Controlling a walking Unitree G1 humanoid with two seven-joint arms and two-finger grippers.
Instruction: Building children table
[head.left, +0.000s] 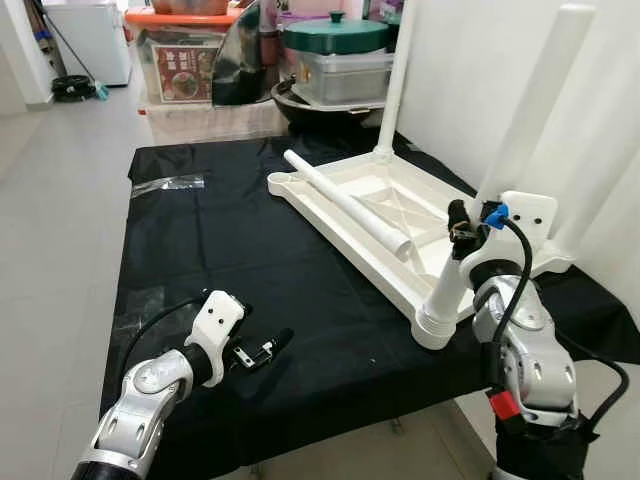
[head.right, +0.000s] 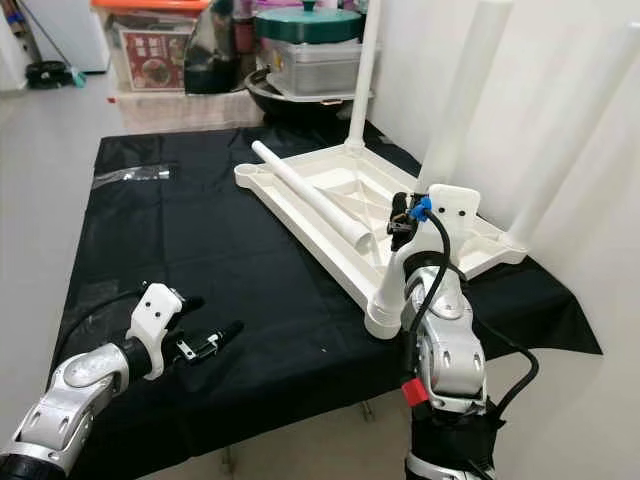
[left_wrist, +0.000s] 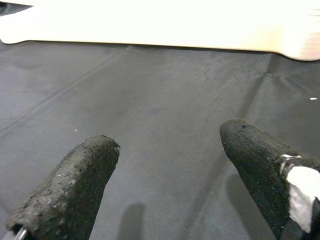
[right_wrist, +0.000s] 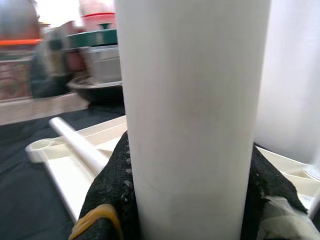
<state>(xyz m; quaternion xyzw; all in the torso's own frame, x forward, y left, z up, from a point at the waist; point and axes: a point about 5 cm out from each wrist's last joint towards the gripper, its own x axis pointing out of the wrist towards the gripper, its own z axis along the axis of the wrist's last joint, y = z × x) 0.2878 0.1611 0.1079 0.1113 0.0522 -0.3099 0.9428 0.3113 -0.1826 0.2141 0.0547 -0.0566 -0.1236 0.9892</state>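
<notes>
Two grippers: both in play over the black-covered table, one gripping, one free.
Right gripper (right_wrist: 187, 210): fingers clamped on either side of a white table leg (head.left: 530, 120), the black pads (right_wrist: 112, 190) pressed to its round wall; in the head views this gripper sits at about 4 o'clock, partway up the leg and well above its socket.
Held leg: upright with a slight tilt, its foot end in the near corner socket of the tabletop (head.left: 350, 215).
Left gripper (head.left: 262, 350): fingers spread apart with nothing between them, hovering just above the cloth at about 7 o'clock, well apart from the white parts; its wrist view looks across the cloth toward the long edge of the tabletop.
Tabletop: white, lying upside down on the cloth, ribs facing up, running from the centre out toward 3 o'clock.
Other legs: one stands upright in the far corner at about 1 o'clock (head.left: 398, 75); another stands at the wall-side corner, near 3 o'clock (head.right: 575, 140).
Loose leg (head.left: 345, 205): lies flat along the underside of the tabletop, pointing from 11 o'clock to 5 o'clock.
Black cloth (head.left: 230, 250): covers the table; a clear plastic wrapper (head.left: 167, 184) lies on it at about 10 o'clock.
Background at 12 o'clock: storage boxes (head.left: 185, 65) and a green-lidded pot (head.left: 335, 35) on a raised, cloth-covered surface beyond the table.
</notes>
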